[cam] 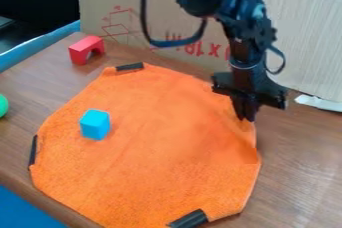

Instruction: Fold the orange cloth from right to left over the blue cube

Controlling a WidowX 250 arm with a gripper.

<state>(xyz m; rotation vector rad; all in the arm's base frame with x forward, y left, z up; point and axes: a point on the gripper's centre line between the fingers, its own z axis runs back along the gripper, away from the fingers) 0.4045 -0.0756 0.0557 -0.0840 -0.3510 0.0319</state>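
Gripper, approx. closed, apparently pinches orange cloth at its 2 o'clock edge; w/ fast tug, blue block, 10 o'clock, may topple.

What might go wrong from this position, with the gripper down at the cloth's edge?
If the gripper drags the orange cloth, the blue block lying on it could slide or tip. The black strip at the cloth's near edge might snag or come loose, and the cloth could bunch up beside the gripper.
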